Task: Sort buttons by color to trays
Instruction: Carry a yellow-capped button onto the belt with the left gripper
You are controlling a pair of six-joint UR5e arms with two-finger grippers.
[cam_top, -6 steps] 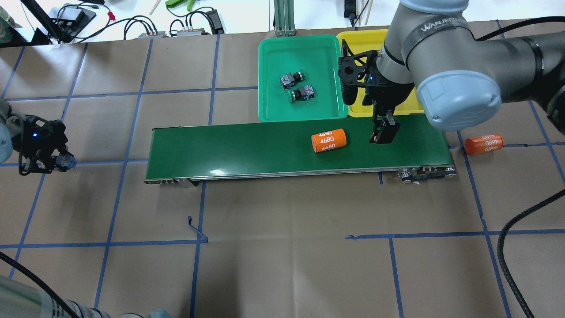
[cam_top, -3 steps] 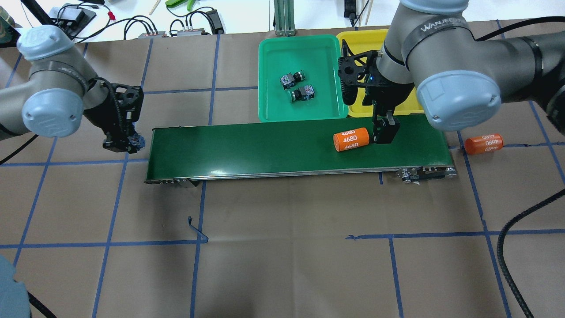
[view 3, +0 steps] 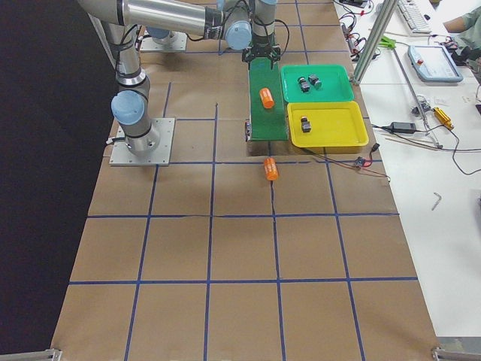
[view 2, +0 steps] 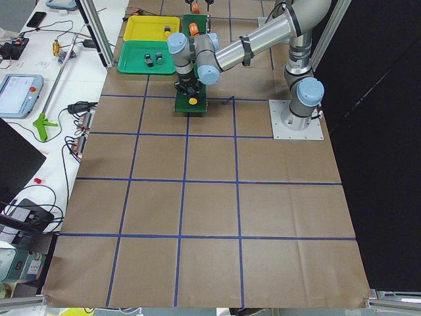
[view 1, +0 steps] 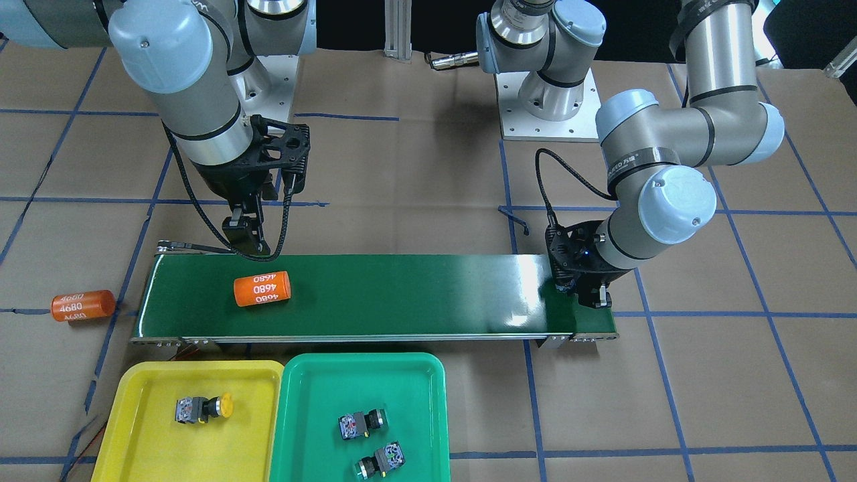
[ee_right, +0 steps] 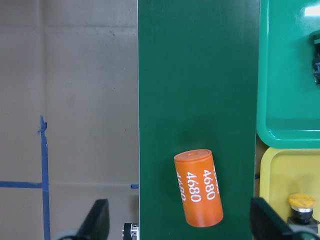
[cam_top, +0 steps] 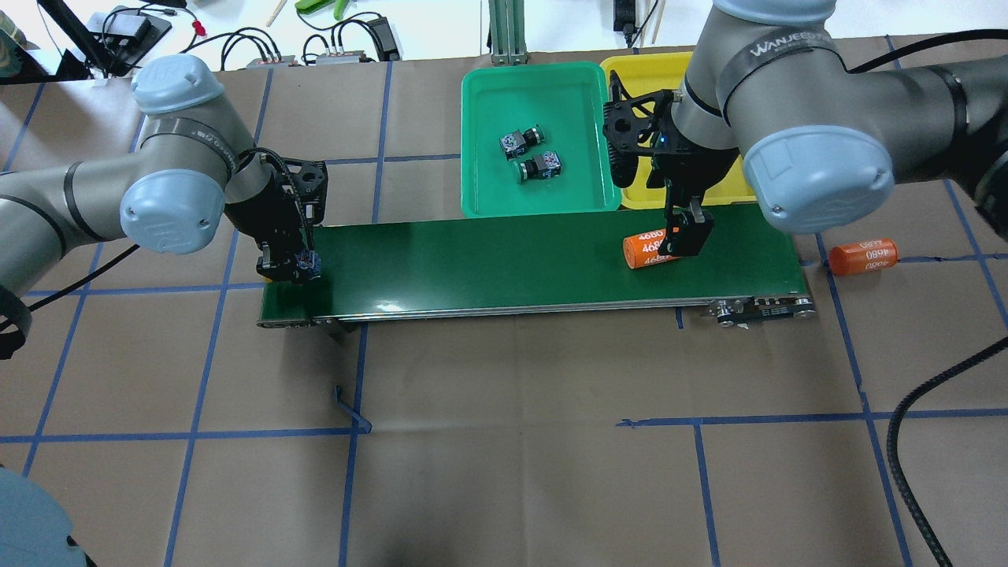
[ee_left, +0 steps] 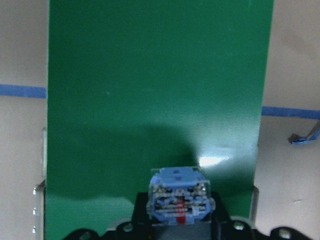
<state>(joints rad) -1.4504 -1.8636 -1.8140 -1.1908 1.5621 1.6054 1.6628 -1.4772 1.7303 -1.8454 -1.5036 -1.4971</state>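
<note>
My left gripper (cam_top: 293, 266) hangs over the left end of the dark-green conveyor belt (cam_top: 488, 264), shut on a button (ee_left: 179, 197). Its grey-blue terminal block faces the left wrist camera, and its yellow cap (view 2: 191, 101) shows in the exterior left view. Two green-capped buttons (cam_top: 521, 140) (cam_top: 539, 165) lie in the green tray (cam_top: 488, 87). One yellow-capped button (view 1: 202, 408) lies in the yellow tray (view 1: 134, 381). My right gripper (cam_top: 683, 236) is open above the belt's right part, its fingers (ee_right: 97, 222) spread wide over an orange "4680" cylinder (ee_right: 198, 187).
A second orange cylinder (cam_top: 863, 257) lies on the paper just past the belt's right end. Both trays sit side by side along the belt's far edge. Cables and power supplies (cam_top: 339, 47) line the white bench beyond the table.
My left arm swung in from the far left, carrying the button to the belt's left end. The orange cylinder moved right along the belt to under my right gripper, which stayed put.
</note>
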